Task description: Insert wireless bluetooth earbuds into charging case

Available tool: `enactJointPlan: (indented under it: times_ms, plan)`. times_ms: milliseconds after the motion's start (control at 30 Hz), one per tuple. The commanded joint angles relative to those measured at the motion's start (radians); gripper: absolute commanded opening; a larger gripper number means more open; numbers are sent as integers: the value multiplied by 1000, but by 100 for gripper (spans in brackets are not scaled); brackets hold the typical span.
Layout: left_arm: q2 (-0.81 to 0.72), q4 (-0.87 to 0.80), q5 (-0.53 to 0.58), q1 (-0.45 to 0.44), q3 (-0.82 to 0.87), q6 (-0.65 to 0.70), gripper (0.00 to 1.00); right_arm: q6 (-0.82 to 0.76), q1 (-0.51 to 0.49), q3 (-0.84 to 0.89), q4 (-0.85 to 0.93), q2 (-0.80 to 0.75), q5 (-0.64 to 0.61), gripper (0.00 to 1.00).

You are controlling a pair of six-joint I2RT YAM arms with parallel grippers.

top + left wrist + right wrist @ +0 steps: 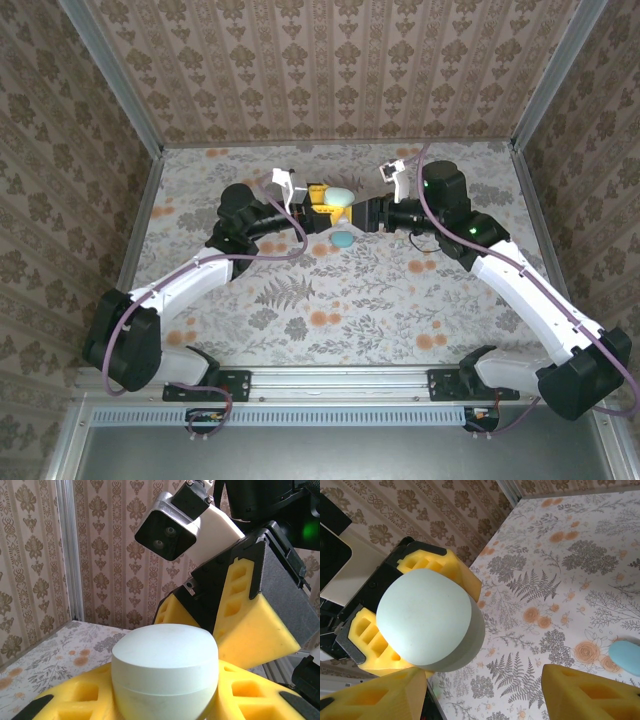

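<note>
The left tool (326,197) clamps the pale case (340,196) in mid-air. The right tool (356,212) gapes empty just beside it. A teal piece (343,239) lies on the counter (300,300) below. A clumsy push from the right tool could knock the case loose.

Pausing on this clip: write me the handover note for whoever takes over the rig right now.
Left gripper: shut on the charging case, held up off the table, lid closed.
Right gripper: open, fingers spread, facing the case.
A small blue piece lies on the table near them; I can't tell what it is.
Done: case lifted. Whether the earbuds are inside is hidden.
Left: open the case, seat the earbuds, close it.
</note>
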State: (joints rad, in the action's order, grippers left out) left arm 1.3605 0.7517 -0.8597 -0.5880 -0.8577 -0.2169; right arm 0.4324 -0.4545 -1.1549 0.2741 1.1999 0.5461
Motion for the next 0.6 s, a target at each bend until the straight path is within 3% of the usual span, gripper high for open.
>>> enactJointPlan:
  times_ms: [0, 333, 567]
  plan:
    - [6, 39, -55, -4, 8, 3, 27, 34, 8, -37, -32, -2, 5, 64]
    - [2, 35, -61, -6, 25, 16, 26, 121, 50, -36, -96, 2, 52, 64]
    - [-4, 65, -49, -6, 43, 12, 26, 138, 52, -52, -80, 23, 8, 64]
